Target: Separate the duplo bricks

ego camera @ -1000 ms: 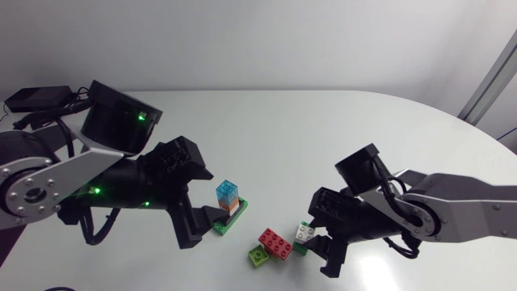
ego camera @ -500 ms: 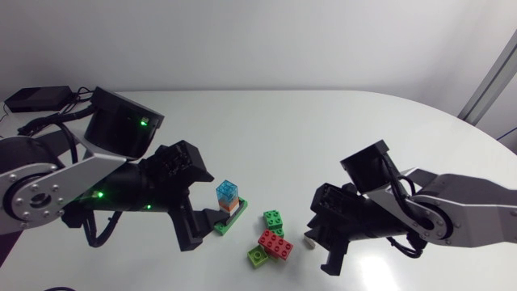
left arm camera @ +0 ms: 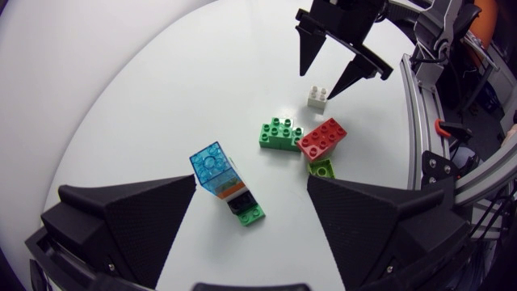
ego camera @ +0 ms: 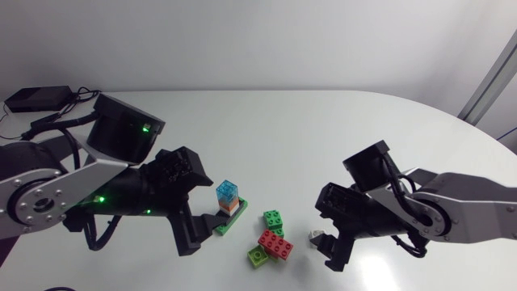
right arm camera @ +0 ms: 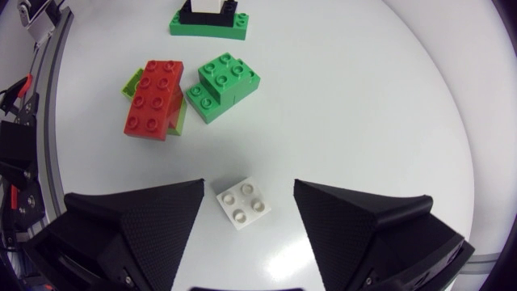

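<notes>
Duplo bricks [ego camera: 275, 243] part sorted: white brick [right arm camera: 242, 204] lies loose at right between the wide-spread fingers of the right gripper [right arm camera: 248, 184] (touching neither), green brick [ego camera: 275, 220] sits beside it, while the red-on-lime pair [left arm camera: 323, 139] and blue-topped stack [ego camera: 229, 204], ahead of the wide-open left gripper [left arm camera: 251, 179], are left to split.

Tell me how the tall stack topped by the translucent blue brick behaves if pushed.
Likely to tip: the tall stack rises several bricks above a small green base. Probably stiff and light, being plastic bricks. It may slide on the smooth white table.

Smooth white table [ego camera: 323, 129] with a rounded edge, soft glare near its front
</notes>
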Tool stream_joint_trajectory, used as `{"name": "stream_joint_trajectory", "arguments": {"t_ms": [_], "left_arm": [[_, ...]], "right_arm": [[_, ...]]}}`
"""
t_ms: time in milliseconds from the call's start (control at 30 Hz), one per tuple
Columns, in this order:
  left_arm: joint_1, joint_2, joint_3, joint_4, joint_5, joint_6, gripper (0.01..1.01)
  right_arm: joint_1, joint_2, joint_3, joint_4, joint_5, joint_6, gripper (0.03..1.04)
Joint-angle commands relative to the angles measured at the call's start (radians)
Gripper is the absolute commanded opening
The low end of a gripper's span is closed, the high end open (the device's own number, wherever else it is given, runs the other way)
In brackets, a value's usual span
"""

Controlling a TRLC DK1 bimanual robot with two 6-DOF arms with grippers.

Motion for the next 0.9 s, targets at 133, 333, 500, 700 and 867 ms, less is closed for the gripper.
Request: {"name": "stream_joint_trajectory", "arguments": {"t_ms": [133,333,500,700,867], "left_arm": [[-0.002,0.001,-0.028,0.006,-0.002,0.024,0.962],[-0.011,0.0,-0.027,0.005,-0.013,0.019,0.962],[-0.018,0.0,-0.024,0.005,-0.028,0.019,0.962],[-0.032,0.015,-0.02,0.006,-0.042,0.025,0.962],[-0.041,0.02,-0.013,0.005,-0.065,0.028,0.962]], "right_arm": [[-0.008,0.06,0.041,-0.004,0.029,0.011,0.92],[-0.008,0.133,0.165,-0.017,-0.033,-0.073,0.97],[-0.011,0.262,0.276,-0.04,-0.094,-0.161,0.99],[-0.016,0.316,0.342,-0.105,-0.188,-0.323,0.99],[-0.044,0.379,0.425,-0.198,-0.257,-0.44,0.99]]}}
